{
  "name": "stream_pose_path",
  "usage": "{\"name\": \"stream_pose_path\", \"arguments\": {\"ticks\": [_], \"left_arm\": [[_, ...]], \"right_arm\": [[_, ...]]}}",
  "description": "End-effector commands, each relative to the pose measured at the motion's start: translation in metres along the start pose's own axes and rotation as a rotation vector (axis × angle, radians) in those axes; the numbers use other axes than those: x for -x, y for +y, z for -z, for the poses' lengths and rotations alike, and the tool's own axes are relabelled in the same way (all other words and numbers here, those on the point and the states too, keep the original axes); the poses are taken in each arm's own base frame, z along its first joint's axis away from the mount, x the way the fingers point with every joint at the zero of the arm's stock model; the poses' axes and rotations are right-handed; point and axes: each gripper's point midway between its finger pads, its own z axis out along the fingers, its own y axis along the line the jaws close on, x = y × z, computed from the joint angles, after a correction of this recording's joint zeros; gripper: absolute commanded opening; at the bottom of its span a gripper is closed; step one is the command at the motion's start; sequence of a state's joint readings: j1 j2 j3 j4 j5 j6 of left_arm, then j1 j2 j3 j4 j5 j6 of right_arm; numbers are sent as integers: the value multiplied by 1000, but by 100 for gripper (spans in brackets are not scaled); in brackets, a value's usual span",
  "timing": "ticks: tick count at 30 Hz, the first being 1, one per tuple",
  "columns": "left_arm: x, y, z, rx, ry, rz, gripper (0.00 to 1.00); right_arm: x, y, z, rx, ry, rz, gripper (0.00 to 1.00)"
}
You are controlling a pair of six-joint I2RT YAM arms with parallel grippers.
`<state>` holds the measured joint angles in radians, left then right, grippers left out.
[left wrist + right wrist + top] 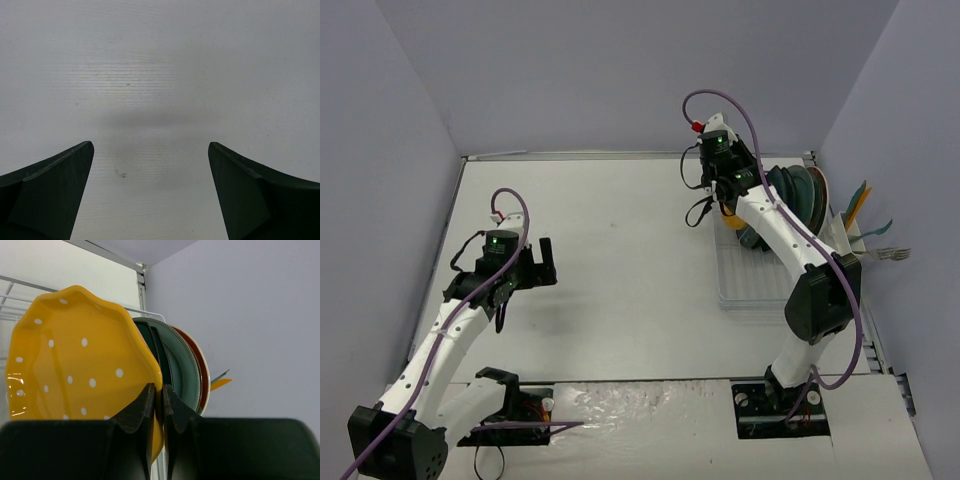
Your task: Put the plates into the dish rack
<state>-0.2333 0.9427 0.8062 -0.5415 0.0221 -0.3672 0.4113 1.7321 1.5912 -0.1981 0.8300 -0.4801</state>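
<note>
My right gripper (160,386) is shut on the rim of the orange-yellow plate (75,360), which has white dots and stands upright at the front of the row in the white wire dish rack (20,287). Behind it stand a dark teal plate (150,337), a grey-green plate (182,365) and a red-rimmed plate (201,365). In the top view the right gripper (728,198) is at the rack's (760,290) far end, beside the plates (800,195). My left gripper (548,262) is open and empty over the bare table, as the left wrist view (150,145) also shows.
The rack stands against the right wall, with utensils (865,225) in its side holder. Grey walls close in the table on the left, far and right sides. The rack's near half has bare slots.
</note>
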Motion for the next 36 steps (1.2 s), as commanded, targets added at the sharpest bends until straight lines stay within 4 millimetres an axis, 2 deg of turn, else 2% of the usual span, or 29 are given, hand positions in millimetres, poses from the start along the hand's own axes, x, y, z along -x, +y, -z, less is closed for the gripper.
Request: {"name": "stream_pose_path", "arguments": {"ticks": [1,10,16,24,36], "left_arm": [[25,-3,9,-14,-88,-14,97],[26,-4,8,-18,-89,-16,97],[26,-4,8,-18,-90,-16,97],[25,-3,8,-17,-87,-14,97],[26,-2,9,-9,-91,-15,97]], "right_arm": [[20,-52,12,-156,-50,-152,0],[13,-50,10,-169,-30,-131,0],[3,-39,6,-162,-12,-101,0],[-9,-17,3,-148,4,-85,0],[-6,27,6,-86,-16,-81,0]]}}
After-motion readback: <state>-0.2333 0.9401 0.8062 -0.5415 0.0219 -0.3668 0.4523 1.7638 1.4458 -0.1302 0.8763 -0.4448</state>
